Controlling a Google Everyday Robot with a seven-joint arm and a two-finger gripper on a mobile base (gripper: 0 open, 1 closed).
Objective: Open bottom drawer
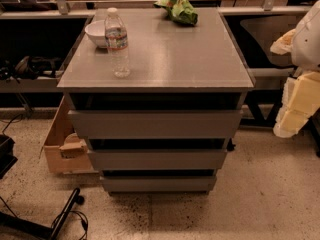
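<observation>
Bottom drawer [158,184] closed, lowest of three; gripper [294,113] far right, apart.

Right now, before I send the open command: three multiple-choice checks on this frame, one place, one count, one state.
1. Where is the gripper relative to the bottom drawer?
A. Touching it
B. Up and to its right, apart
C. Below it

2. How many drawer fronts on the cabinet?
A. Two
B. Three
C. Four

3. The water bottle is:
A. Lying down
B. Upright, cap on
C. Upside down

Answers: B, the gripper sits at the right edge, clear of the cabinet; B, three grey fronts are stacked; B, the bottle stands on the cabinet top.
</observation>
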